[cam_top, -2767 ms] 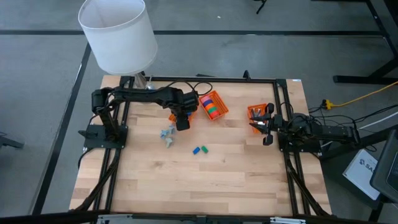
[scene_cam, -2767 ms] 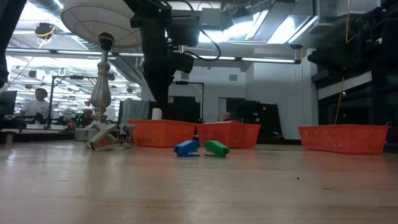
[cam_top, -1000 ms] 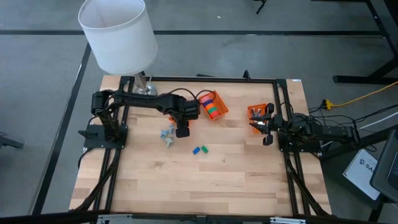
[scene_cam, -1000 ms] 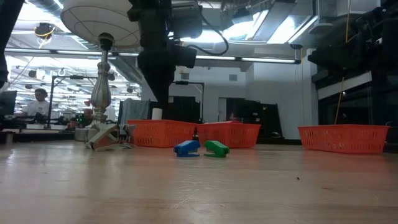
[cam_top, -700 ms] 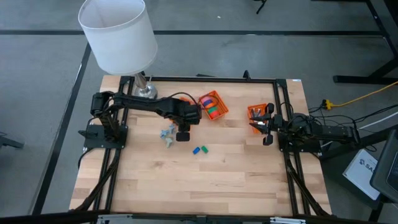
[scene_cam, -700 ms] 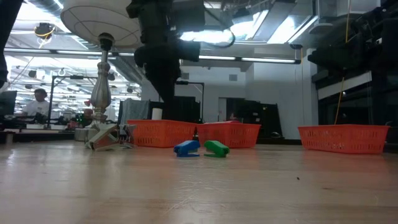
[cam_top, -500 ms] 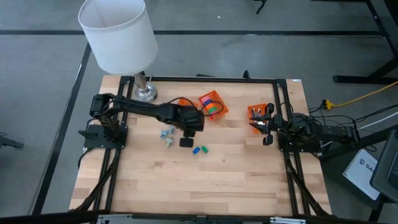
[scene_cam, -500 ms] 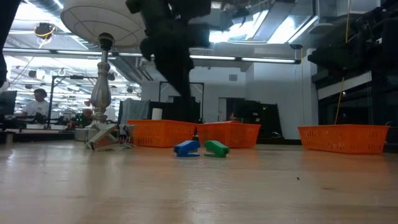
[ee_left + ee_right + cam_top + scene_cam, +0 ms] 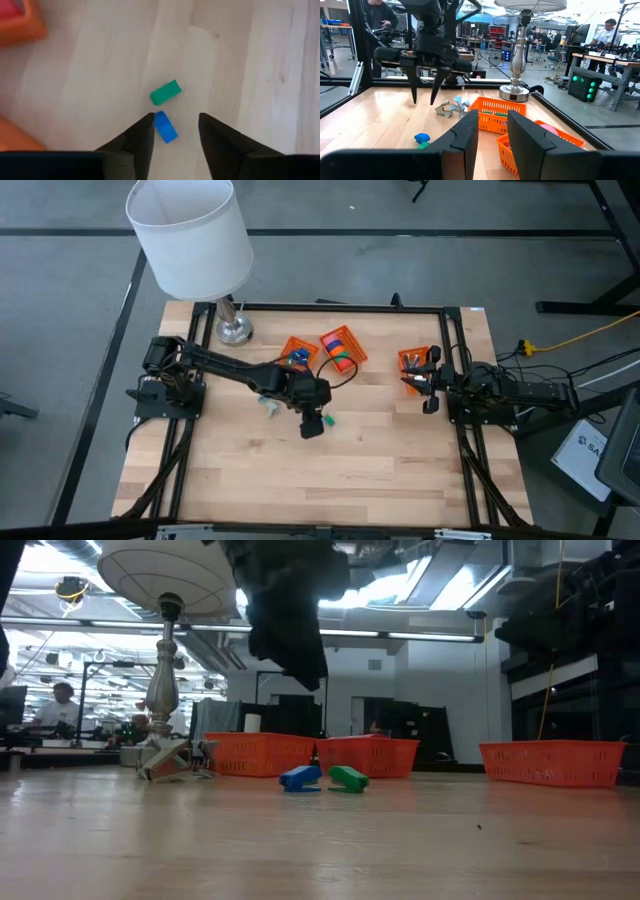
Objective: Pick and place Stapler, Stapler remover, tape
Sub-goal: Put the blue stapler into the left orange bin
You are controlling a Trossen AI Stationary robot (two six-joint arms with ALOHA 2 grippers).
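**A:** Where do you have the left gripper (image 9: 313, 427) right now?

**B:** You've got it hanging above the middle of the pale wooden table (image 9: 330, 470), fingers pointing down and parted with nothing between them. Your left wrist camera looks straight down between the two dark fingers (image 9: 141, 137) at a small blue blocky piece (image 9: 165, 127), with a small green blocky piece (image 9: 165, 93) just beside it. From table height both pieces lie flat on the wood, and the gripper is well clear above them.

**A:** And the tape?

**B:** Your coloured tape rolls (image 9: 341, 349) sit stacked in the orange mesh basket (image 9: 356, 346) near the table's far edge. A second orange basket (image 9: 290, 346) stands right next to it on the lamp side, with a small blue item inside. A grey metal cluster (image 9: 267, 397) lies on the wood near the left arm; I cannot tell what it is.

**A:** Right side?

**B:** Your right gripper (image 9: 429, 393) waits at the table's right edge, beside a third orange basket (image 9: 407, 360). Its fingers (image 9: 464, 135) stand slightly apart, holding nothing.

**A:** Anything else on the table?

**B:** The lamp with the white shade (image 9: 190, 235) stands at the far left corner on its silver base (image 9: 235, 331).
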